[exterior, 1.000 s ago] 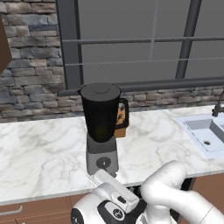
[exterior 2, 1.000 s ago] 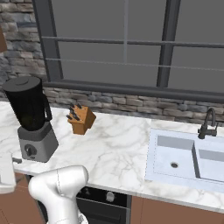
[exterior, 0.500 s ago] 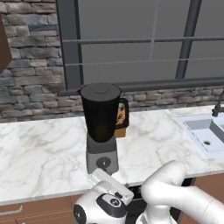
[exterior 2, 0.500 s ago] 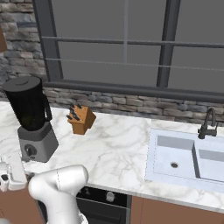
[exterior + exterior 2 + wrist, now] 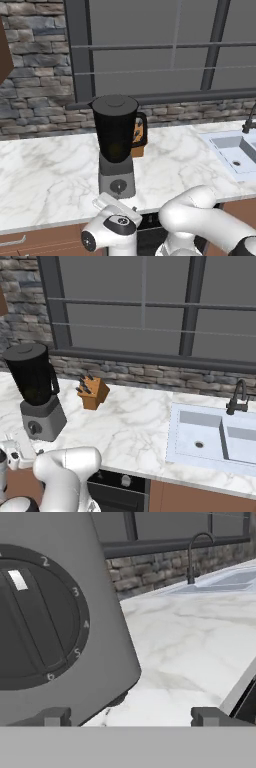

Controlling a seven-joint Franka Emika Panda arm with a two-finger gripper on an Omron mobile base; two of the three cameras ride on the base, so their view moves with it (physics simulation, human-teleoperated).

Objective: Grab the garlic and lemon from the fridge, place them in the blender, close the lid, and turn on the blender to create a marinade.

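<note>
1. At counter's front edge, the two-finger gripper (image 5: 131, 716) w/ small dark tips spread wide, holding nothing.
2. Just ahead: round black numbered knob (image 5: 37, 617) on grey-silver blender (image 5: 116, 145) base, lid (image 5: 115, 102) on dark jar.
3. Beyond, wooden knife block (image 5: 92, 391), white sink (image 5: 215, 438).

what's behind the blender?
In the left base view, a wooden knife block stands behind the blender, mostly covered by its jar. Right base view shows the block beside it, uncovered.

One blender (image 5: 116, 145), one knife block (image 5: 93, 392)
</note>
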